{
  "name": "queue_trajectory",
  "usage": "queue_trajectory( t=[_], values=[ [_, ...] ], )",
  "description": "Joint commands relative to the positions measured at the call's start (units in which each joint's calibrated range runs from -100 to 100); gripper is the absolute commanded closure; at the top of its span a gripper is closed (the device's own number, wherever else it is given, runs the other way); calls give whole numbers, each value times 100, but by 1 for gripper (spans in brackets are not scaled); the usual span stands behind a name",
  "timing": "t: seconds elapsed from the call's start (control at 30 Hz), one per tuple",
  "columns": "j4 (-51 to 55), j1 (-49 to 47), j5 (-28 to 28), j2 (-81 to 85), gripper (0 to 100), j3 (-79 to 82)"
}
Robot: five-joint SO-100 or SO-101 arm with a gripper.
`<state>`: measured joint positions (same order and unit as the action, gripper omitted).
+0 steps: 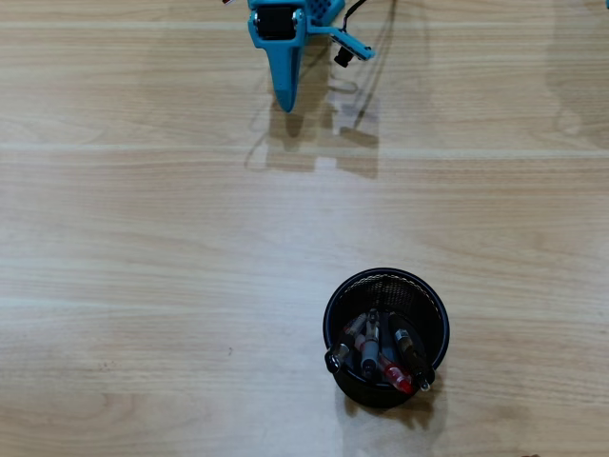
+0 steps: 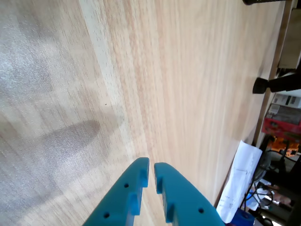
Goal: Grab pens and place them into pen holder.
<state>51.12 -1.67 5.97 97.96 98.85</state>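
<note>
In the overhead view the blue pincer (image 1: 288, 100) sits at the top of the frame, a little left of centre, its tip pointing down over the bare wooden table (image 1: 143, 248) and its shadow falling just to the right. It is well apart from the pen holder (image 1: 335, 303), a round black mesh cup standing in the lower right part of the frame. All four pens (image 1: 381, 350) stand inside the cup, leaning toward its lower edge: the red and clear one (image 1: 394, 373) near the bottom rim, the black one (image 1: 413, 362) to its right, the grey and clear one (image 1: 368, 345) in the middle, and the one with a black cap (image 1: 337, 357) on the left.

In the wrist view the pincer (image 2: 151, 165) enters from the bottom edge, its two blue fingers (image 2: 129, 193) nearly touching at the tips with only a thin slit between them and nothing held. Below it lies plain wood grain. At the right edge of this view, past the table's rim, a white sheet of paper (image 2: 240, 179) hangs down.
</note>
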Motion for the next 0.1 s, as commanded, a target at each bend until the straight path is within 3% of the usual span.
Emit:
queue_trajectory(
  t=[0.0,0.07],
  values=[
    [15,53,25,44,98,-38],
    [15,53,25,44,98,-38]
  ],
)
